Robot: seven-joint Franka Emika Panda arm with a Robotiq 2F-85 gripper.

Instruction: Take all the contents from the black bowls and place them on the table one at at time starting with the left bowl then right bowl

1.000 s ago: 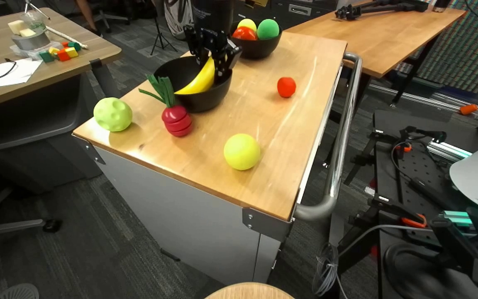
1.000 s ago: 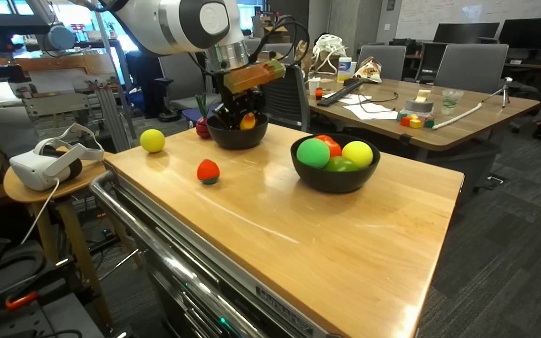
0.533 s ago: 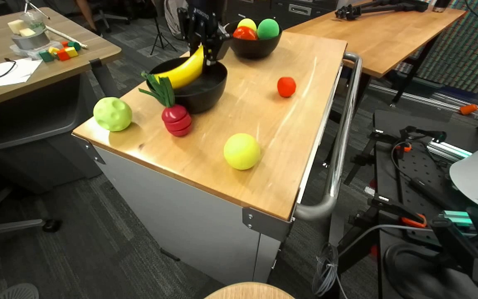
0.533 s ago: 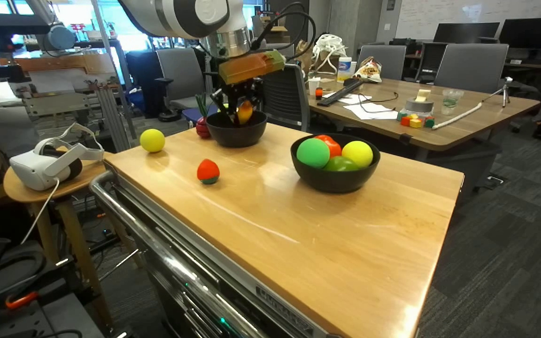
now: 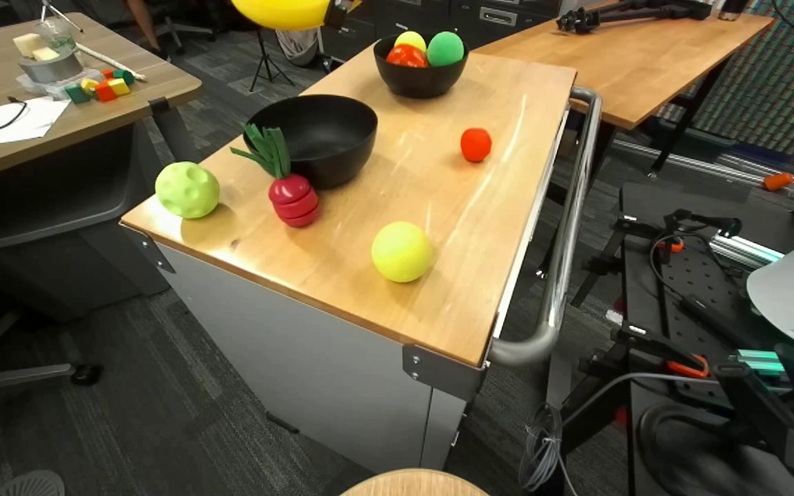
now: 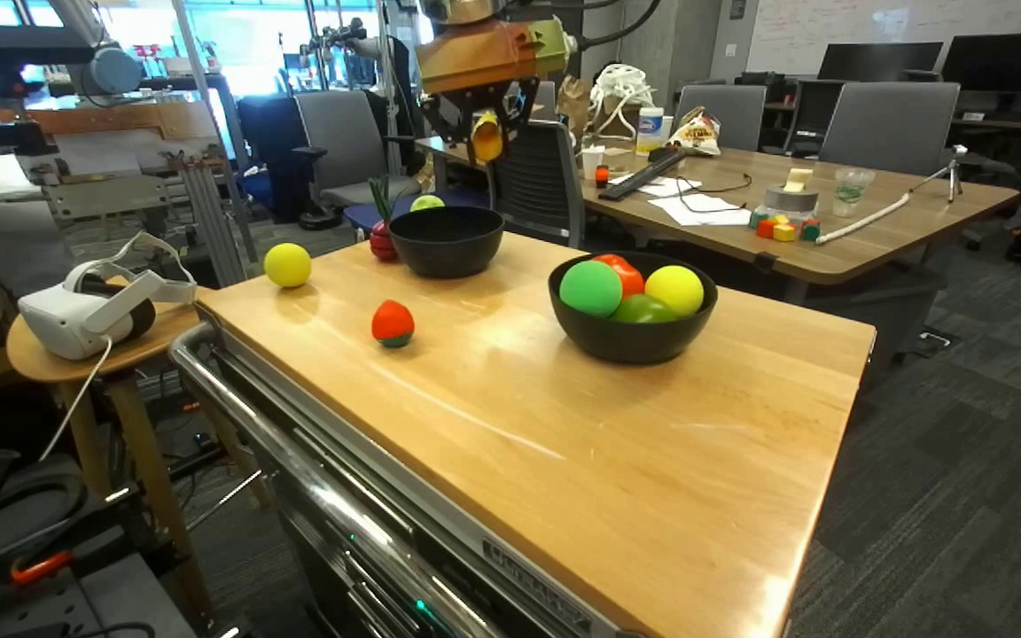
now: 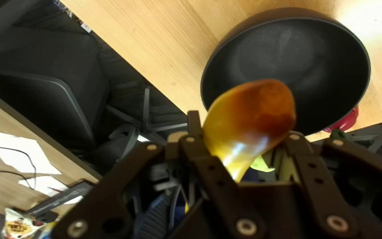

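- At a light wooden table (image 6: 697,425), with a brown desk (image 6: 923,213) in the background.
- With the gripper (image 7: 242,132), clasps a yellow banana (image 5: 283,12) near one end, with jaws parted only by the fruit's own thickness.
- Holds it well above the left bowl (image 6: 447,252) (so read from the task's order); cannot tell whether directly over it.
- Judging by the lack of visible contents in that bowl, probably amounts to finishing the left-hand half, with the placing not yet done.
- Calls next for carrying the banana past the rim, lowering it to the table and letting go only once resting steady.
- May tilt or twist on contact, being gripped off-centre; favours a slow descent.
- Needs a spot apart from the red radish (image 5: 293,200) just beside the left bowl, the lime-green dimpled ball (image 5: 187,190), the yellow ball (image 5: 402,251) and the red fruit (image 6: 393,322), green side down.
- Afterwards should turn to the right bowl (image 6: 635,343), taking out one by one a green ball (image 6: 591,288), another yellow ball (image 6: 674,291), a red pepper-like piece (image 6: 626,275) and a partly hidden glossy green piece (image 6: 643,309).
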